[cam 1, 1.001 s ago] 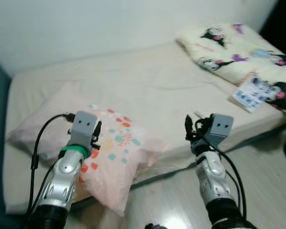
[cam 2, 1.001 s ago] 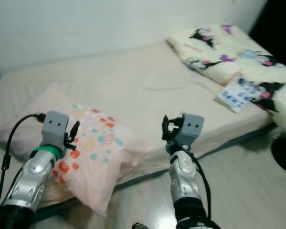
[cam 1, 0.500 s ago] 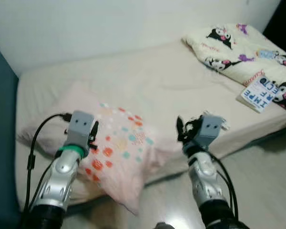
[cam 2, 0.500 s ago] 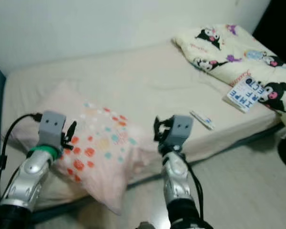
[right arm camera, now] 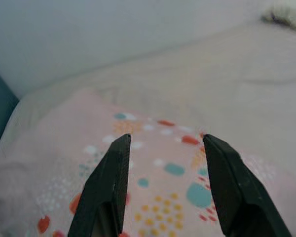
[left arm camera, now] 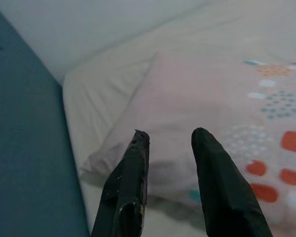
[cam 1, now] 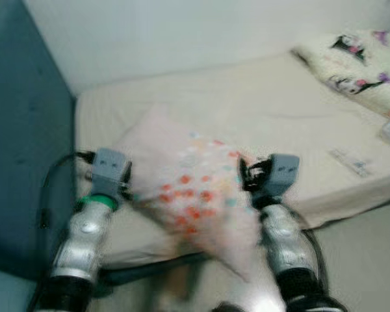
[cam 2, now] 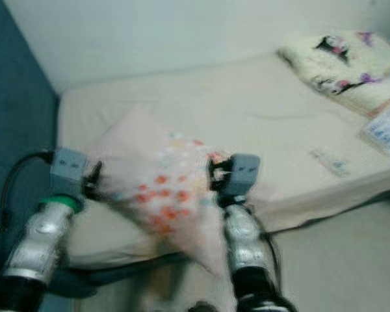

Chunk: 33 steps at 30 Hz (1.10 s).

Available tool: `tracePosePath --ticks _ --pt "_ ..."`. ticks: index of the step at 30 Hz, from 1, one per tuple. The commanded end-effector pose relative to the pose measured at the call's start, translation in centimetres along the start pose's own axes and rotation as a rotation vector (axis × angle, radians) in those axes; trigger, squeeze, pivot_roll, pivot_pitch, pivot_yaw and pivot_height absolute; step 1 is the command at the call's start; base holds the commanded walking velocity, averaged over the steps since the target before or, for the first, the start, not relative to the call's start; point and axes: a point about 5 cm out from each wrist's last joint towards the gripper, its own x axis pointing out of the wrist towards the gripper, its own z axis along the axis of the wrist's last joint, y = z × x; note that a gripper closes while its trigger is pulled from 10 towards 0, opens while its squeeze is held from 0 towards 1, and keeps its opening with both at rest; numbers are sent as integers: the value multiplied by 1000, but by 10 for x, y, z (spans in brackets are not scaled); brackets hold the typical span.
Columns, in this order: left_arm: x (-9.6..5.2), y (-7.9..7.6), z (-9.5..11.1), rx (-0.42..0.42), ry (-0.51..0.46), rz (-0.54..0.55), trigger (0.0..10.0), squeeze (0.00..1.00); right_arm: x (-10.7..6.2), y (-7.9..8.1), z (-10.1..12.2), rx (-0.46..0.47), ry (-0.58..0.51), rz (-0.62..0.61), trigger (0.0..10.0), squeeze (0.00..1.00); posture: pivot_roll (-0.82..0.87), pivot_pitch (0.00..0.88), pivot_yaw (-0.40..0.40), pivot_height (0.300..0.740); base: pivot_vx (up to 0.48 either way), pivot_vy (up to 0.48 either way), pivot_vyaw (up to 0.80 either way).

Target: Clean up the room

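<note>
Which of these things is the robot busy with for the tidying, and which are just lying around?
In hand:
- pink pillow
- left gripper, open
- right gripper, open

Lying about:
- cartoon-print blanket
- booklet
- small flat item on the mattress

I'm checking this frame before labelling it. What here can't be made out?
- Small flat item on the bed: motion blur in both eye views hides what it is.
- Printed sheet: text blurred, cut by the picture's edge.
- Pillow: its lower corner smears into the floor.
- Left gripper and right gripper: fingers open, contact with the pillow unclear.
</note>
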Motion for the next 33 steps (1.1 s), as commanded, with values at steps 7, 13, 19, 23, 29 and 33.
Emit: tracePosePath --ticks 7,13,19,23,29,33 --pt "-2 2 -1 72 -21 5 10000 0 -1 4 -3 7 9 3 10000 0 15 34 111 740 0 -411 0" --pt "-1 1 -1 66 -23 3 10000 0 -1 4 -3 6 8 3 10000 0 14 33 110 740 0 -480 0" --pt "-2 0 -3 54 -15 -6 10000 0 -1 3 -3 4 8 4 10000 0 14 31 110 740 0 -456 0" --pt "-2 -1 -4 47 -6 -12 10000 0 -1 3 -4 3 9 6 10000 0 13 31 109 740 0 -108 0" --pt "-2 -3 -5 46 10 -15 10000 0 -1 5 -3 10 3 20 10000 0 12 32 108 740 0 0 0" --pt "-2 -4 -6 29 17 -19 10000 0 -2 7 -2 19 -2 27 10000 0 11 38 108 740 0 0 0"
